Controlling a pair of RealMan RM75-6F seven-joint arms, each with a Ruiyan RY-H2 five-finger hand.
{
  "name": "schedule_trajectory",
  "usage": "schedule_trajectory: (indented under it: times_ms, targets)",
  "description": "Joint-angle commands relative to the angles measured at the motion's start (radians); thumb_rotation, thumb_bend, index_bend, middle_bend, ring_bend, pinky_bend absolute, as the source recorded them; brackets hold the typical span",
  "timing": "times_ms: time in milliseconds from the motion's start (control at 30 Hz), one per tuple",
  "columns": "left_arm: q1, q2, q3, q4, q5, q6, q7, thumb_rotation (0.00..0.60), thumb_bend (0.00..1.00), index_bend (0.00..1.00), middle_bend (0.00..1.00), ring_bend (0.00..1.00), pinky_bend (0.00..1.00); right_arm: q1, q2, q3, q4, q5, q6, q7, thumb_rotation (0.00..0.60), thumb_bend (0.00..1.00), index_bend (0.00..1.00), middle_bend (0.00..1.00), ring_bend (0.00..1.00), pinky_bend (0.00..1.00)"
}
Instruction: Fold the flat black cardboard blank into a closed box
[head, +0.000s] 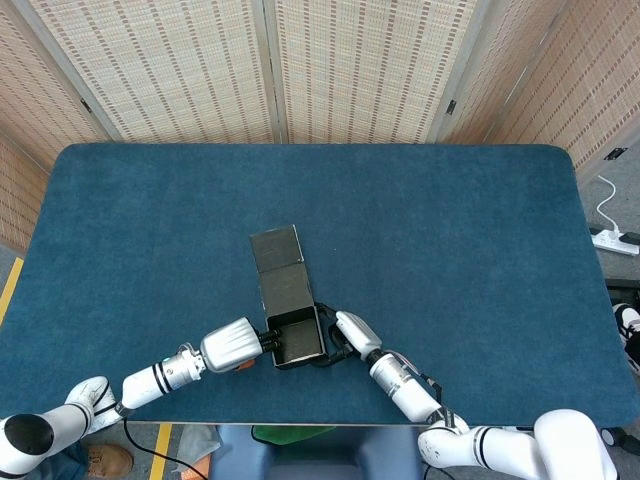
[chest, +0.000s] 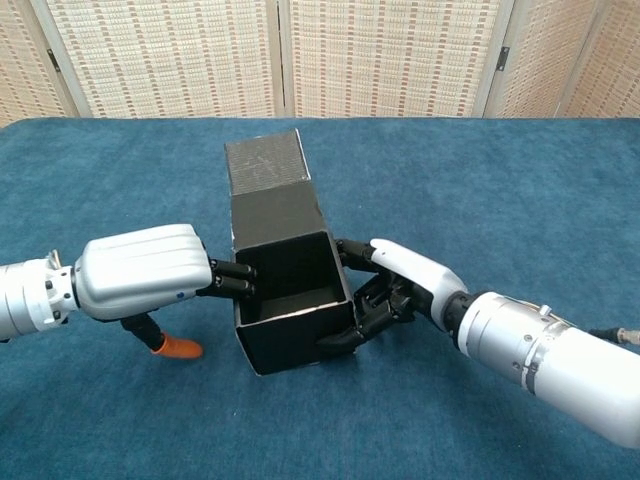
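Room around the black box (chest: 290, 300) is wide: I see bare blue table (head: 450, 230) on all sides, and the near table edge is not far behind my 2 hands. The box stands near the front middle, its top open, its lid flap (chest: 266, 165) lying back toward the screens. Inside I see only its dark bottom. My left hand (chest: 150, 272) reaches its fingertips (chest: 238, 282) over the left wall. My right hand (chest: 400, 285) grips the right wall, fingers curled around the lower corner.
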Motion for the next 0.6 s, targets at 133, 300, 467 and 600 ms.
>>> schedule_trajectory:
  times_ms: [133, 300, 467, 600]
  targets:
    - [0.016, -0.039, -0.006, 0.082, 0.012, 0.057, -0.046, 0.600, 0.23, 0.69, 0.61, 0.90, 1.00, -0.004, 0.001, 0.001, -0.004, 0.005, 0.001, 0.005, 0.600, 0.27, 0.43, 0.51, 0.80, 1.00]
    - [0.025, -0.062, -0.008, 0.129, 0.013, 0.082, -0.070, 0.600, 0.23, 0.69, 0.61, 0.90, 1.00, -0.007, -0.002, 0.001, -0.006, 0.006, 0.003, 0.007, 0.600, 0.27, 0.43, 0.51, 0.80, 1.00]
    - [0.031, -0.073, -0.006, 0.152, 0.011, 0.087, -0.078, 0.600, 0.23, 0.69, 0.60, 0.89, 1.00, -0.010, -0.006, 0.001, -0.007, 0.006, 0.006, 0.007, 0.600, 0.27, 0.43, 0.51, 0.80, 1.00]
    - [0.034, -0.075, -0.009, 0.161, 0.008, 0.093, -0.084, 0.600, 0.23, 0.62, 0.56, 0.90, 1.00, -0.013, -0.010, 0.005, -0.005, 0.012, 0.009, 0.008, 0.600, 0.27, 0.43, 0.51, 0.80, 1.00]
